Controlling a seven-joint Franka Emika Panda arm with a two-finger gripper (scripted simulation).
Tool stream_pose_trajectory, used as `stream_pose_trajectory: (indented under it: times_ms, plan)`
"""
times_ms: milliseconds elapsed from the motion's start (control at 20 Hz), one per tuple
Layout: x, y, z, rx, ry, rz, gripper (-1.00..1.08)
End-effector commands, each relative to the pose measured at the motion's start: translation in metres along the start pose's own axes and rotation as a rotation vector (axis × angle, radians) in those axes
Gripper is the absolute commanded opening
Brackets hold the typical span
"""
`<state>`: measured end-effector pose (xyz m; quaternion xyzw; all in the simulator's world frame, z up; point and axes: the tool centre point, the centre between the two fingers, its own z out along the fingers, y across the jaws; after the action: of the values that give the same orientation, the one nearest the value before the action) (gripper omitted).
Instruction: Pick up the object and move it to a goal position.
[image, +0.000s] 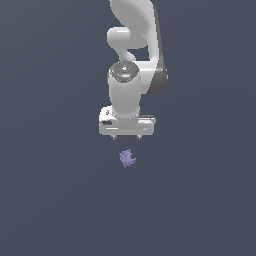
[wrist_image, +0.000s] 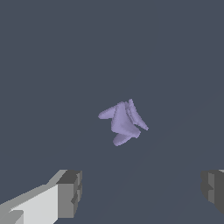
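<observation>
The object is a tiny pale purple lumpy thing with small prongs, lying on the dark grey floor. It also shows in the wrist view, in the middle of the picture. My white gripper hangs pointing down, and in the exterior view the object lies a short way below it. The fingers are spread wide apart and hold nothing. In the wrist view the two grey fingertips sit at the picture's edge, apart from the object.
The white arm rises behind the gripper toward the top of the exterior view. The dark grey floor stretches flat all around, with no other objects in view.
</observation>
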<state>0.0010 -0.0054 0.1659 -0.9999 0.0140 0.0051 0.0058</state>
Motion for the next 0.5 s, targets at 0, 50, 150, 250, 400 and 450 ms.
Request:
stream_pose_trajectory:
  times_ms: [0, 50, 150, 250, 400, 450]
  plan:
    - [0.000, 0.000, 0.000, 0.000, 0.000, 0.000, 1.00]
    - [0.000, 0.000, 0.000, 0.000, 0.000, -0.001, 1.00]
    - [0.001, -0.001, -0.002, -0.001, 0.003, -0.009, 1.00]
    - [0.004, -0.004, -0.004, -0.002, 0.008, -0.025, 1.00]
    - [0.008, -0.008, -0.009, -0.004, 0.018, -0.055, 1.00]
    - [0.009, -0.009, -0.010, -0.004, 0.020, -0.061, 1.00]
